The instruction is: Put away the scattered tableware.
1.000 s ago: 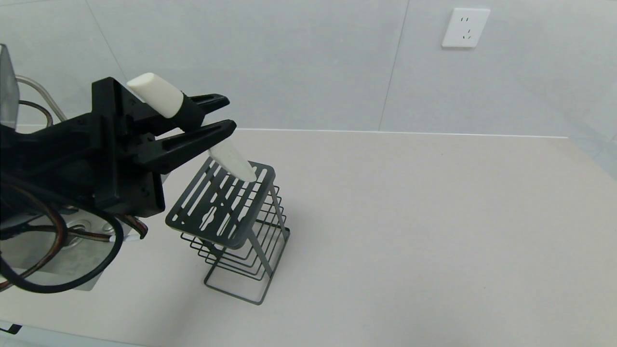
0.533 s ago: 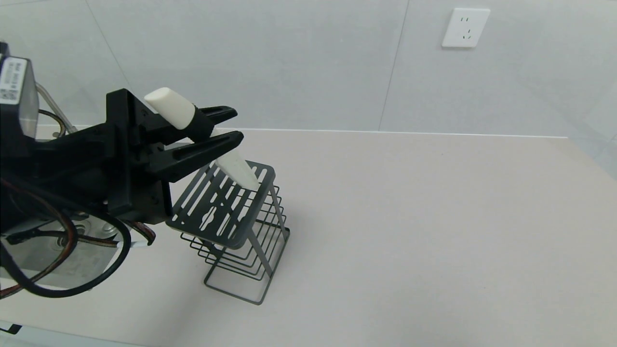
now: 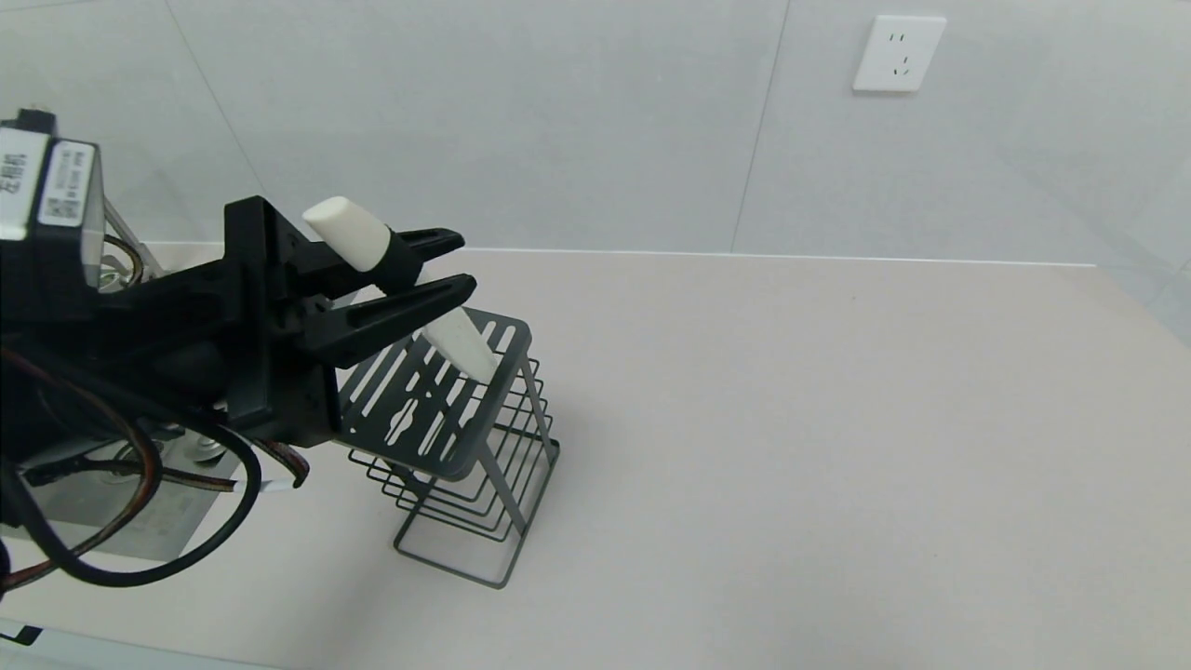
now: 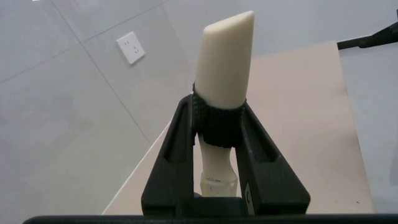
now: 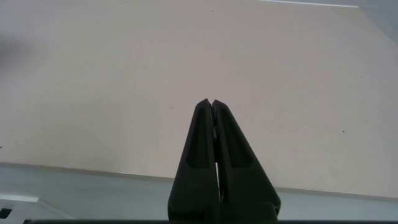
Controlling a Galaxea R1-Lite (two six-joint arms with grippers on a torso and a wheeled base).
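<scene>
My left gripper (image 3: 465, 261) clamps a white utensil (image 3: 346, 224) at its black collar, thick end up, tapered end slanting down; the tip is at the far corner of a dark wire rack's (image 3: 414, 421) slotted top; the rack stands on a beige counter (image 3: 791, 419); a socket (image 3: 899, 53) sits on the wall behind.

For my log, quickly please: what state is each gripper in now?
Left gripper: closed, holding the white utensil.
Right gripper: closed, holding nothing.
</scene>
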